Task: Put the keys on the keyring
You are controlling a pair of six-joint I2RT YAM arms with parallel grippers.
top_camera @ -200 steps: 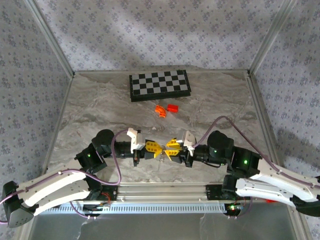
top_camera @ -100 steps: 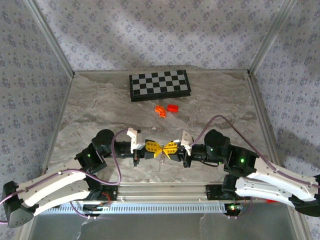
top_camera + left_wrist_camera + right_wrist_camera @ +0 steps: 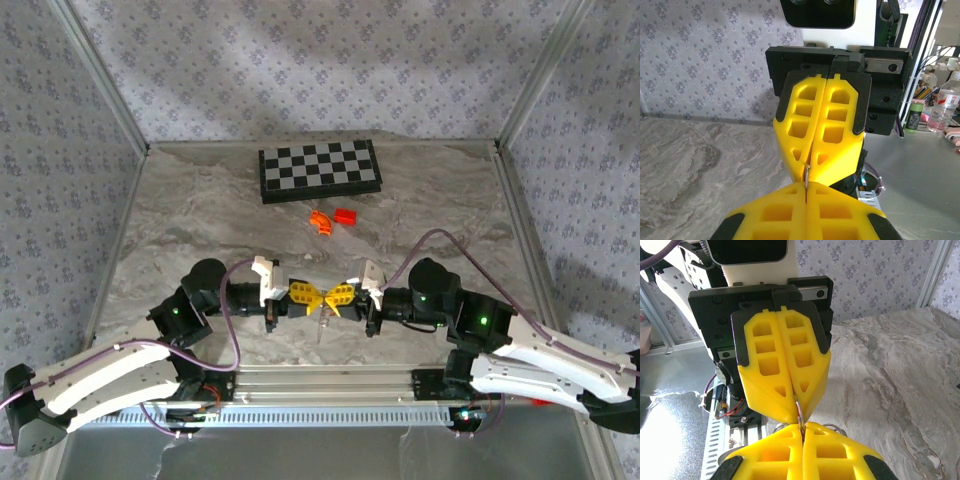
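Observation:
My left gripper [image 3: 317,297] and right gripper [image 3: 331,298] meet tip to tip over the near middle of the table. Both are shut on the keyring, a thin pale metal edge [image 3: 806,173] pinched between the yellow fingertips. In the right wrist view the keyring [image 3: 800,412] runs from the left gripper [image 3: 797,409] into my right gripper [image 3: 802,428], with wire loops [image 3: 781,429] showing beneath. In the left wrist view the right gripper [image 3: 809,166] faces my left gripper [image 3: 806,186]. A pale bit [image 3: 322,324] hangs below the tips. The keys are hidden.
A black-and-white checkerboard [image 3: 319,170] lies at the back. An orange curved piece [image 3: 320,221] and a red block [image 3: 346,216] sit in front of it. An aluminium rail [image 3: 330,381] runs along the near edge. Bottles [image 3: 945,105] stand beyond the table.
My right gripper slid left to meet the left one and closed its jaws on the keyring. The left gripper stayed shut and barely moved.

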